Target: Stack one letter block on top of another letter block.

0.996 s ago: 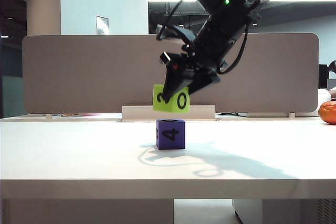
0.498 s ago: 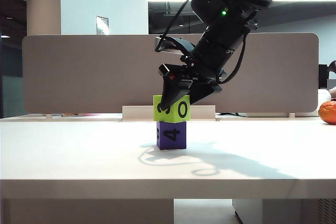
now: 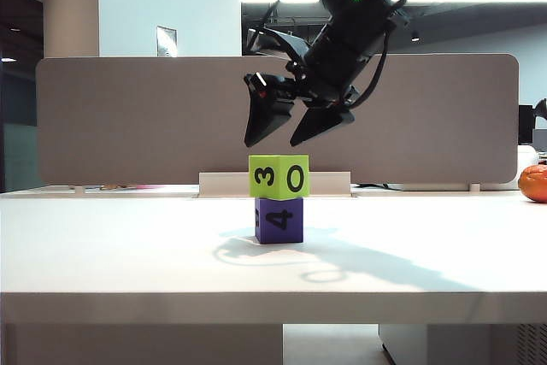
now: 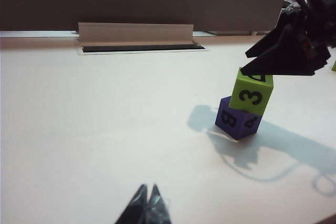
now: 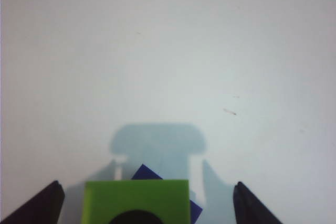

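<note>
I see a white table (image 3: 128, 245) with a grey wall panel (image 3: 128, 117) behind it. The green block (image 3: 279, 176) sits on top of the purple block (image 3: 279, 220) in the middle of the table. My right gripper (image 3: 282, 134) hangs just above the green block, spread wide and holding nothing. My left gripper (image 4: 148, 207) is near me, low over the table, its tips pressed together with nothing between them. An orange thing (image 3: 533, 183) sits far right.

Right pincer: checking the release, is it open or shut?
Open. The right pincer hangs above the green block, jaws spread, touching nothing; the block rests on the purple block.
</note>
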